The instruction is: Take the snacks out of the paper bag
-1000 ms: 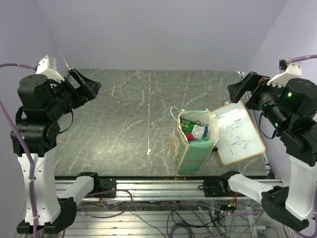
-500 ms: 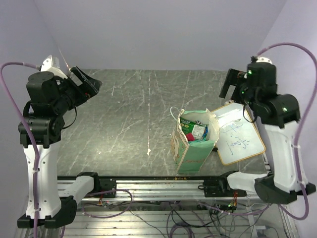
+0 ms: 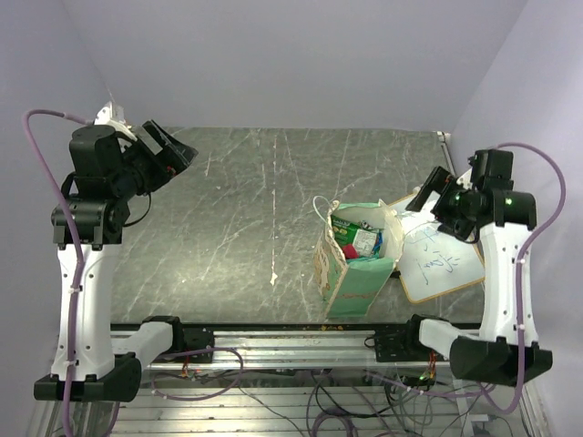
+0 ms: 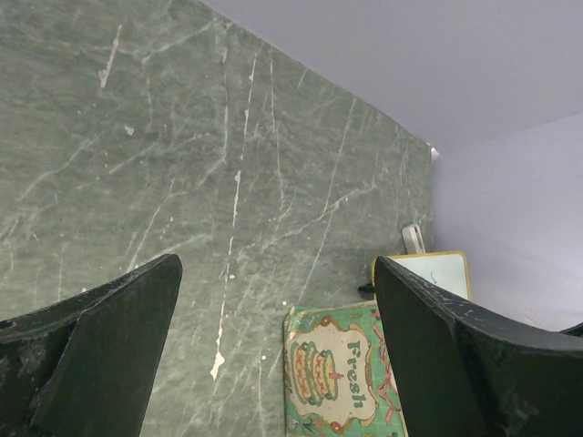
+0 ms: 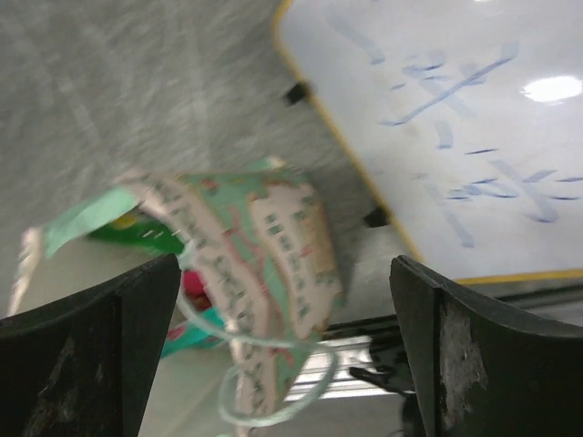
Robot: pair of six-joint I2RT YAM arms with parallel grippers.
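Note:
The paper bag (image 3: pixel 351 273) stands upright near the table's front right, mouth open, with snacks (image 3: pixel 360 241) inside: green packets and a small red one. It also shows in the left wrist view (image 4: pixel 337 373) and the right wrist view (image 5: pixel 273 237), where green and red packets (image 5: pixel 187 287) show in its mouth. My left gripper (image 3: pixel 173 150) is open and empty, high at the far left. My right gripper (image 3: pixel 428 189) is open and empty, just right of the bag, over the whiteboard's near corner.
A wood-framed whiteboard (image 3: pixel 442 246) with blue scribbles lies right of the bag, close to it; it also shows in the right wrist view (image 5: pixel 455 118). The metal rail (image 3: pixel 273 341) runs along the table's front edge.
The right arm has swung down and inward, bringing its gripper close to the bag's right side. The left arm has lowered a little. The bag has not moved.

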